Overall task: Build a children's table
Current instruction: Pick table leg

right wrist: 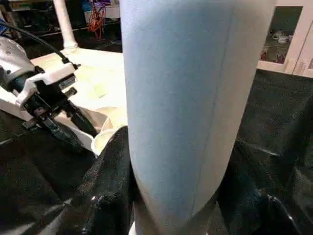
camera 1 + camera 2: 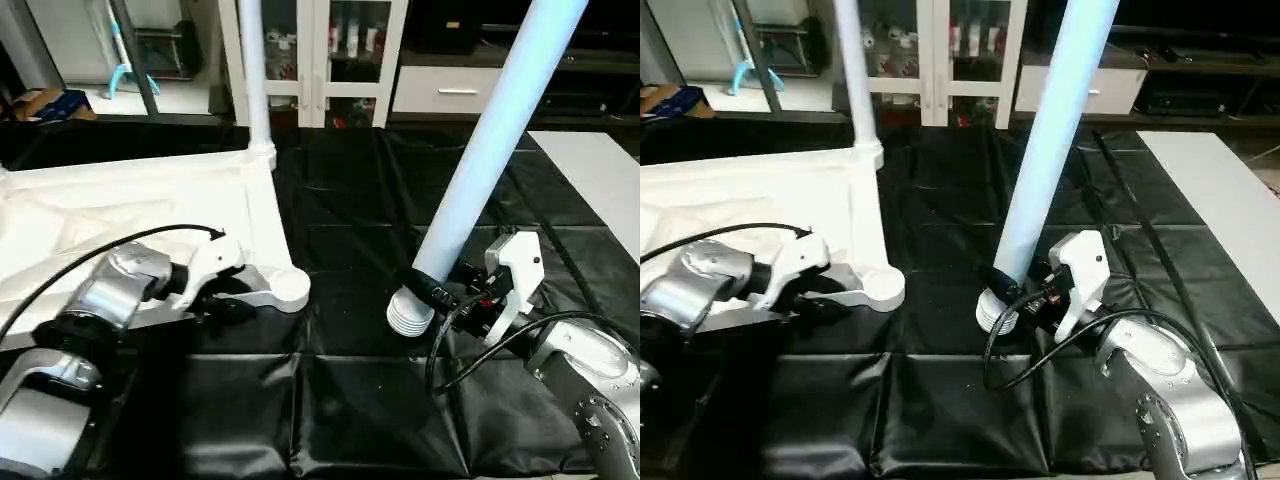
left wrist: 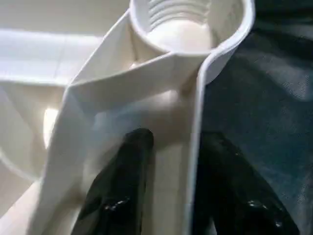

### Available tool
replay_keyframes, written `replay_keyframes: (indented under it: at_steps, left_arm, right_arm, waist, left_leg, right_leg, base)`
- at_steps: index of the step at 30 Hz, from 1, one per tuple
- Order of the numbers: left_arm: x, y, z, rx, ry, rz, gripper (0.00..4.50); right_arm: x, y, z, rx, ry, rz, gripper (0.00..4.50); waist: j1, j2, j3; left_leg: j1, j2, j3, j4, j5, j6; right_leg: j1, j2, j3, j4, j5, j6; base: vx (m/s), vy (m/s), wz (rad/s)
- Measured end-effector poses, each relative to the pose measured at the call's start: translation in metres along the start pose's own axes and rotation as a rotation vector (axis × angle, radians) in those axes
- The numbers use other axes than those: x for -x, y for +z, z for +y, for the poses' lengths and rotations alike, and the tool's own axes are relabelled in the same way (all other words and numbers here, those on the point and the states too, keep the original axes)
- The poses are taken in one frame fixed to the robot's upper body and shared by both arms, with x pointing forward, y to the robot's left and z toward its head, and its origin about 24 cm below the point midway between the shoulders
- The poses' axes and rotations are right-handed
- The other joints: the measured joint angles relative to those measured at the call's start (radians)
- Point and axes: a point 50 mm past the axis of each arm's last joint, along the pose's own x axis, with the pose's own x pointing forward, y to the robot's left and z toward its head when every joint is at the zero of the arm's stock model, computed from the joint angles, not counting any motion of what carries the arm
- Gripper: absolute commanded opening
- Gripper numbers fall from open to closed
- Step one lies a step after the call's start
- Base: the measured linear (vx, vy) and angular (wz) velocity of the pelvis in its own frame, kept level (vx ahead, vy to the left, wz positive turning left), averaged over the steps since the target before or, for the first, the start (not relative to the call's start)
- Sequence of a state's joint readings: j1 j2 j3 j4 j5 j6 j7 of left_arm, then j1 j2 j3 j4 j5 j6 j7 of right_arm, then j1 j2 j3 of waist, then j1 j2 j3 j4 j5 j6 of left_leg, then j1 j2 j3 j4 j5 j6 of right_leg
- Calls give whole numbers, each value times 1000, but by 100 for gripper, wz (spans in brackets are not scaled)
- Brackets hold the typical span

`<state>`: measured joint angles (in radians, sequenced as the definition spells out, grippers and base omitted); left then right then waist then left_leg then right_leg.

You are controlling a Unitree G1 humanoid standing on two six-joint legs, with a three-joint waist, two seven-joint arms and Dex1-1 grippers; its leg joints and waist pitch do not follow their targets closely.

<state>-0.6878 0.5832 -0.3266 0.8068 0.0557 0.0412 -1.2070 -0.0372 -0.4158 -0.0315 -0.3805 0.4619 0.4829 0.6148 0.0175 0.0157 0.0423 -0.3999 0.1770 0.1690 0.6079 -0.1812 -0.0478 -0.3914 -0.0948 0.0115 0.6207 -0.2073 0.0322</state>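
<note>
right gripper [image 2: 432,290] clamped on leg [image 2: 490,150], axis tilted | empty socket [image 2: 291,287] lay left | left gripper [image 3: 168,186] straddled tabletop [image 2: 120,200] rim, grip uncertain

I count one tabletop [image 2: 120,215], three legs, two standing in the far sockets [image 2: 252,75] and one on the right [image 2: 490,150], two grippers, left [image 2: 225,308] and right [image 2: 440,292], one cabinet [image 2: 320,50]

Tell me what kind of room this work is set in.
Most likely a living room at home, or a lab dressed as one. A white glass-door cabinet holding small items stands at the back beside a low dark media unit, and the work lies on a black sheet spread on the floor.
</note>
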Motion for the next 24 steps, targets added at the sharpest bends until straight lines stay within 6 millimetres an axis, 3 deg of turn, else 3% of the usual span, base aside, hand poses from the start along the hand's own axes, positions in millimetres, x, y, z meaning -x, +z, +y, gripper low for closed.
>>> replay_keyframes:
  at_steps: [7, 17, 20, 24]
  left_arm:
    - [-2, 3, -5, -53, 16, -28, 106]
    - [4, -4, -15, -50, 39, -64, 26]
    - [-7, 6, -24, -74, 8, -94, 14]
    - [-22, 22, -38, -110, -35, -142, 3]
  right_arm:
    - [-2, 3, 0, 0, 7, -6, 181]
    - [-3, 4, 0, -7, 13, -10, 181]
    - [-6, 7, 0, -5, 19, -26, 181]
    - [-11, 11, 2, -18, 40, -55, 181]
  waist:
    - [13, 0, 0]
    - [13, -8, -1]
    - [14, -8, -1]
    - [29, -7, -1]
  left_leg:
    - [0, 1, 4, -3, 0, 0]
    - [0, 2, 5, -4, 0, 0]
    - [0, 2, 9, -3, 0, 0]
    - [-1, 2, 13, -4, 2, 2]
  right_leg:
    - [-1, 0, 1, -4, 0, 0]
    - [-4, 0, 1, -4, 2, 3]
    - [-4, -1, 3, -6, 2, 3]
    - [-3, -4, 2, -8, 1, 3]
  base:
    - [0, 0, 0]
    - [0, 0, 0]
    - [0, 0, 0]
    - [0, 0, 0]
